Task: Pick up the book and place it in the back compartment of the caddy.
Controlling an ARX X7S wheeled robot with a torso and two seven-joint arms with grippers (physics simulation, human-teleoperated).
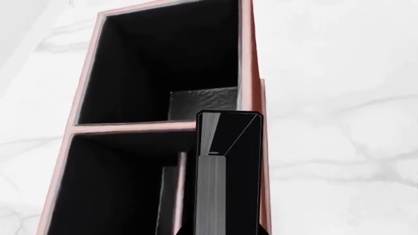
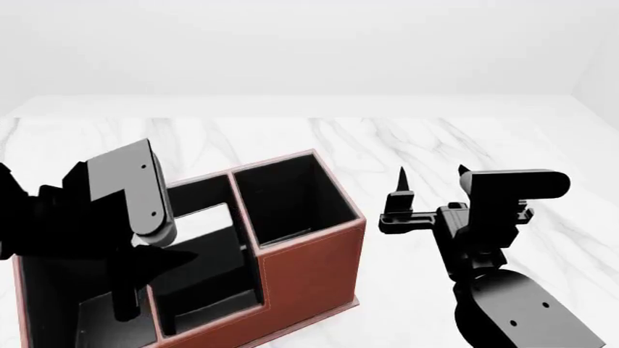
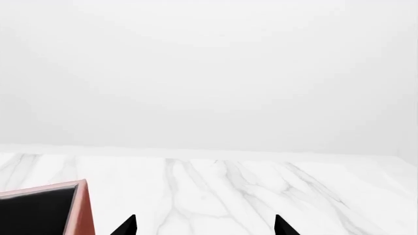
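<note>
The black book (image 1: 228,171), with grey-white page edges, stands on end in the left wrist view, with my left gripper (image 2: 130,283) shut on its near end. It hangs over the red-brown caddy (image 1: 130,128), by the thin walls between the black cells and close to one long side wall. In the head view my left arm covers the caddy's (image 2: 309,268) near-left cells and hides part of the book. The taller cell at the far right shows empty. My right gripper (image 2: 433,177) is open to the right of the caddy, holding nothing.
The caddy stands on a white marble table (image 2: 435,145) that runs back to a plain white wall. One corner of the caddy (image 3: 77,210) shows in the right wrist view, left of the right gripper (image 3: 203,227).
</note>
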